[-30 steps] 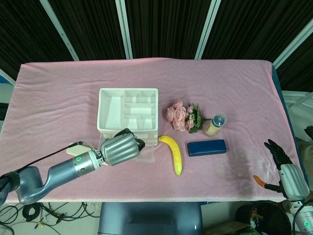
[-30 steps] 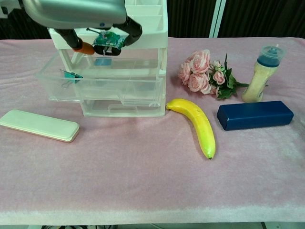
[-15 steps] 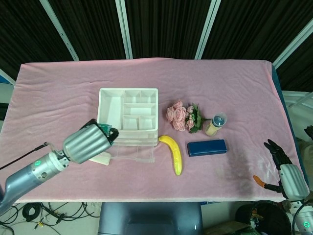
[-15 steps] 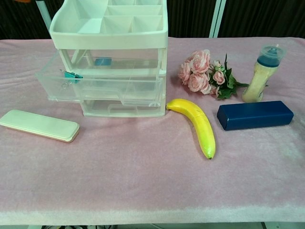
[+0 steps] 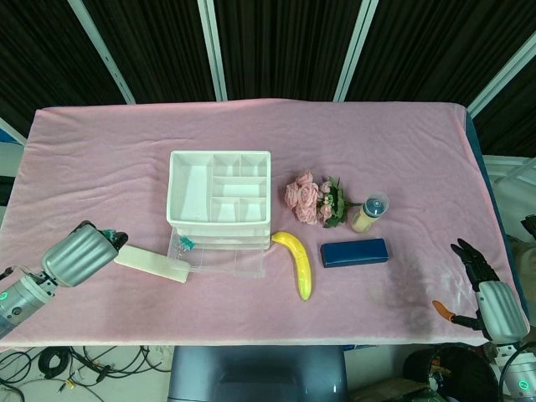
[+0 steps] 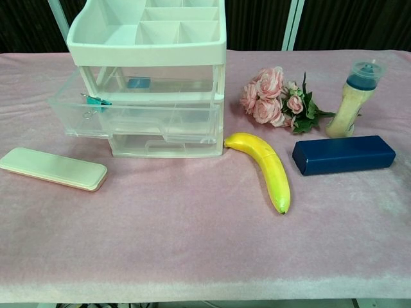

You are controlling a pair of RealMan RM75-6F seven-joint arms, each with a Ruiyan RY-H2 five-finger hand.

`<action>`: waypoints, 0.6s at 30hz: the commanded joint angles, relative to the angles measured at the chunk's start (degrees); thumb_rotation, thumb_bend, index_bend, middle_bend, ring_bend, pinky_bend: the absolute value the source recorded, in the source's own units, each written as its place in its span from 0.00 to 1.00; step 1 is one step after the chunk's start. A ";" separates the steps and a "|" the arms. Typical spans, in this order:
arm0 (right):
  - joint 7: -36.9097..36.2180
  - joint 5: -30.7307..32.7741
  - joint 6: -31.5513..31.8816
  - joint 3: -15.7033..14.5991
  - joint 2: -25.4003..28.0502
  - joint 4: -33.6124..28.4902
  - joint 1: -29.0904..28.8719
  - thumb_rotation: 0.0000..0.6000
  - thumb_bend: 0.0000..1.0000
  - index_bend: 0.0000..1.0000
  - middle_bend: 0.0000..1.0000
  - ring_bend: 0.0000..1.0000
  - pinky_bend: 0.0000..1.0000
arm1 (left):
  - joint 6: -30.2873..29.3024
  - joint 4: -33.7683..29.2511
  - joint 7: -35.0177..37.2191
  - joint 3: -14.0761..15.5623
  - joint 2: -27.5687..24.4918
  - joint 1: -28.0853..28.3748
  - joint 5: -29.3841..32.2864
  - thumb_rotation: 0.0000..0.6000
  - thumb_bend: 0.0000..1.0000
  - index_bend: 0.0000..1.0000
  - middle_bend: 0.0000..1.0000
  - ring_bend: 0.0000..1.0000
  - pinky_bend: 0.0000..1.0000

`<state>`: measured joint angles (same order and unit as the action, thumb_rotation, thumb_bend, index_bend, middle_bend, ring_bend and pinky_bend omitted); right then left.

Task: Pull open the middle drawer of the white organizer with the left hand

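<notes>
The white organizer stands mid-table with its clear middle drawer pulled out toward the front. A teal binder clip lies in that drawer's left corner. My left hand hangs at the table's front left, well away from the organizer, fingers curled in and holding a small green object; the chest view does not show it. My right hand rests off the table's front right corner, fingers spread, empty.
A flat white case lies left of the drawer. A banana, pink roses, a bottle and a dark blue box sit to the right.
My left hand has withdrawn left to the table's front left. The middle drawer stays pulled out. The right hand has not moved.
</notes>
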<state>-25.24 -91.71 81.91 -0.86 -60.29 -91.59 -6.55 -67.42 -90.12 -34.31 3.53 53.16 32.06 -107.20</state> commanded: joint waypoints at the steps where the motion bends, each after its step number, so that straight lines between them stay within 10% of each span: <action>1: -0.11 0.05 0.02 0.02 0.01 0.07 0.02 1.00 0.13 0.00 0.00 0.01 0.15 | 4.12 4.10 -0.90 1.00 5.60 -0.25 0.61 1.00 0.35 0.57 1.00 1.00 0.99; 18: -0.53 0.02 -0.06 0.04 0.01 0.28 -0.04 1.00 0.13 0.00 0.00 0.01 0.15 | 11.67 13.66 -6.02 -0.53 19.85 0.78 6.75 1.00 0.32 0.53 1.00 1.00 0.99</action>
<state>-25.77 -91.70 81.85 -0.82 -60.28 -91.31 -6.59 -55.94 -76.75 -40.05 3.14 72.56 32.70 -100.73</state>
